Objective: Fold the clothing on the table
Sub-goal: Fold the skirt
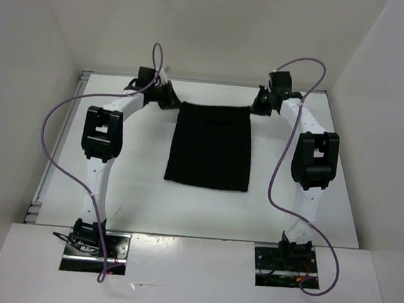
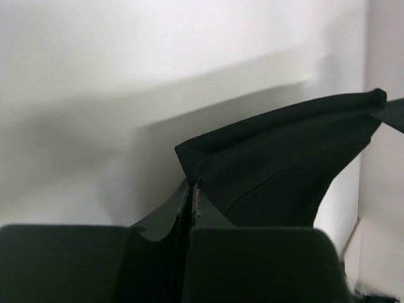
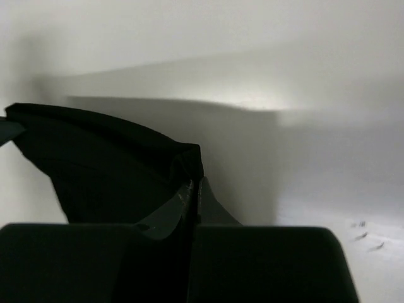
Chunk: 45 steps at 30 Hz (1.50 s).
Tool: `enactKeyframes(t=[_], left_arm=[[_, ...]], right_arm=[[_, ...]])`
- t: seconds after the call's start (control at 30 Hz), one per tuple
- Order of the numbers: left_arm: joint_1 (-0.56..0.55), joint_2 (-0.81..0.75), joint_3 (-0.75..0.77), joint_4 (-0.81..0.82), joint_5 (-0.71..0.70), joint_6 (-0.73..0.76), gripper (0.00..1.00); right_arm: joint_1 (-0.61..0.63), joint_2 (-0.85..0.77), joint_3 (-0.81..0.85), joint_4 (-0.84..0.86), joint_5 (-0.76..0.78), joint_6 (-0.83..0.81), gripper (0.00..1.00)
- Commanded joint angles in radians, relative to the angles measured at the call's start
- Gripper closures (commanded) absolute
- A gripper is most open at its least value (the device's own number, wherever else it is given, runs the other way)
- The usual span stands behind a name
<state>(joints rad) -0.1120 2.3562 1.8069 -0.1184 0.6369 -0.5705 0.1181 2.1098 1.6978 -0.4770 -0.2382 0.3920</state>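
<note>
Pinched shut: left jaws on the far-left corner of the clothing (image 1: 211,145), right jaws on the far-right. Lying at middle of the surface (image 1: 140,203), long axis far edge to near edge, free hem nearward of both jaws, equally distant.

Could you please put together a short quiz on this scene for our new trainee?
1. True or false: the left end effector is open and clear of the clothing.
2. Which part of the clothing does the right end effector hold? A: the near right corner. B: the far right corner. C: the middle of the near edge.
3. How many end effectors are gripping the clothing?

Key
1. False: it is shut on the far left corner.
2. B.
3. Two.
</note>
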Motion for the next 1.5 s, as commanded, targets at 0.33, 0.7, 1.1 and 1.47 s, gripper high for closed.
enactKeyframes(t=[0.33,0.7,1.1,1.47], left_arm=[[0.017,-0.035,0.735,-0.231,0.133,-0.016,1.00],[-0.020,-0.504,-0.137,-0.040,0.110,0.038,1.00],[-0.060,-0.859,-0.897,-0.136,0.070,0.073,0.97],[-0.060,-0.655,-0.689,-0.070,0.047,0.096,0.96]], right_arm=[[0.029,-0.119,0.592,-0.213,0.054,-0.122,1.00],[0.092,-0.448,0.013,-0.163,0.030,-0.131,1.00],[0.313,-0.849,-0.644,-0.382,-0.124,0.188,1.00],[0.313,-0.751,-0.615,-0.451,0.231,0.245,1.00]])
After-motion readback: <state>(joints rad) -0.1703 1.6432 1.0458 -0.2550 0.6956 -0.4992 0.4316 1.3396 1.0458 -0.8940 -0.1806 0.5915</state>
